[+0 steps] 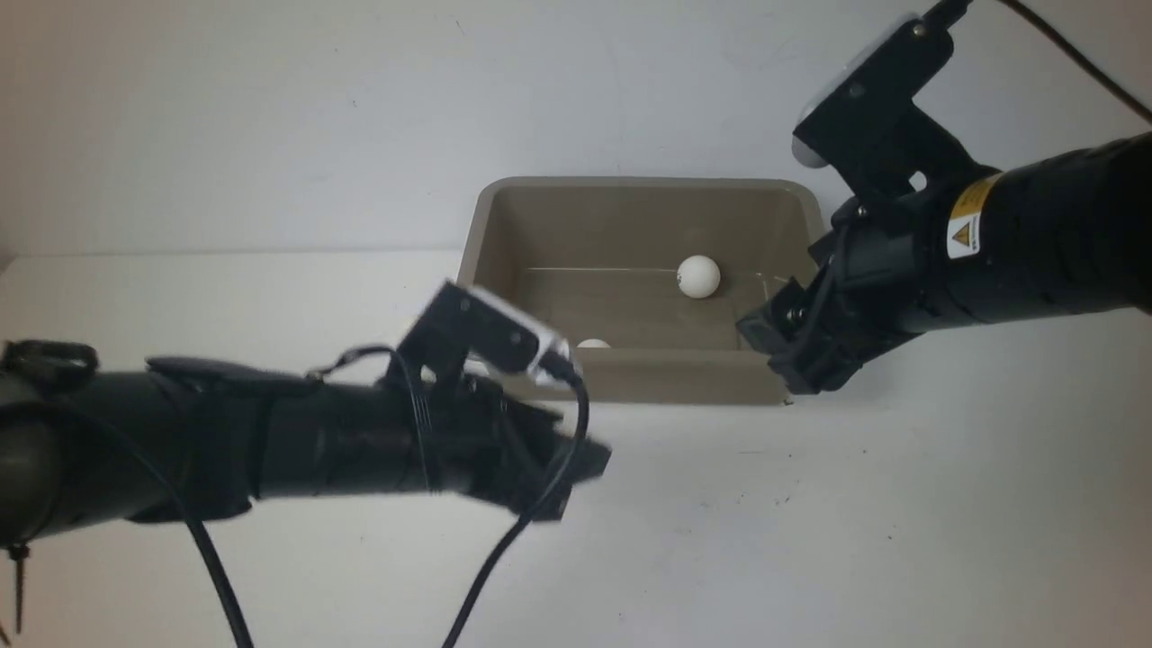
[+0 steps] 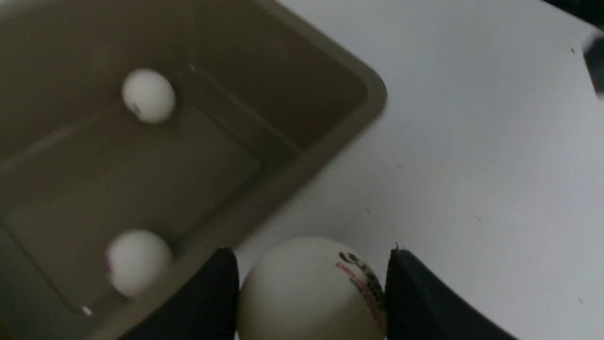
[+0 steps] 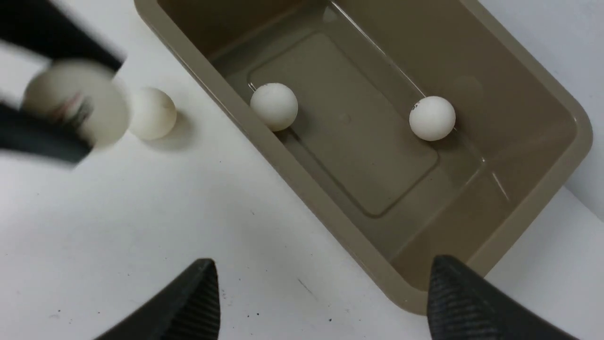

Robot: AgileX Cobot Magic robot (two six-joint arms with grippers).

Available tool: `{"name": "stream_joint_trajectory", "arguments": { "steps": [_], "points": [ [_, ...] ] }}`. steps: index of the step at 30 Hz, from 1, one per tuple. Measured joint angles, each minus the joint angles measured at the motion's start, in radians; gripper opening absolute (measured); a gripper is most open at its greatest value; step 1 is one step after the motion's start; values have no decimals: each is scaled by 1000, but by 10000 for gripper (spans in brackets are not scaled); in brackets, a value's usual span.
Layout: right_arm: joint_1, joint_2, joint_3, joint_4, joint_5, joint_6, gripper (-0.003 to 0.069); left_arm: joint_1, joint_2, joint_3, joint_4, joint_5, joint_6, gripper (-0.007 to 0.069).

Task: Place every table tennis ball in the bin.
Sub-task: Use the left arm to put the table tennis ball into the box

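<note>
Table tennis ball (image 2: 306, 302) clamped in left end effector (image 2: 311, 257) near bin (image 2: 377, 94); right end effector (image 3: 323, 263) spread apart

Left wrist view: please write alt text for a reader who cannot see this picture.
The left gripper is shut on a white table tennis ball with a printed logo, over the white table just outside the rim of the taupe bin. Inside the bin, two more white balls lie apart on its floor.

- Four small matte white table tennis balls (image 3: 274, 106) (image 3: 432, 118) (image 3: 152, 113) (image 3: 75, 108) are counted.
- One rectangular taupe plastic bin (image 3: 583, 137) is counted.
- Two black robot grippers (image 2: 311, 269) (image 3: 323, 288) are counted.
</note>
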Motion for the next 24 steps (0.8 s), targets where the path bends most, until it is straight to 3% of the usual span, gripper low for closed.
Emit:
{"name": "stream_joint_trajectory", "arguments": {
  "steps": [10, 18, 24],
  "points": [
    [0, 0, 0, 0, 3, 0, 534, 141, 237, -328, 0, -13, -36, 353],
    [0, 0, 1, 1, 3, 0, 534, 148, 444, -487, 63, 34, -45, 355],
    [0, 0, 1, 3, 3, 0, 534, 148, 469, -501, 84, 46, -130, 482]
  ]
}}
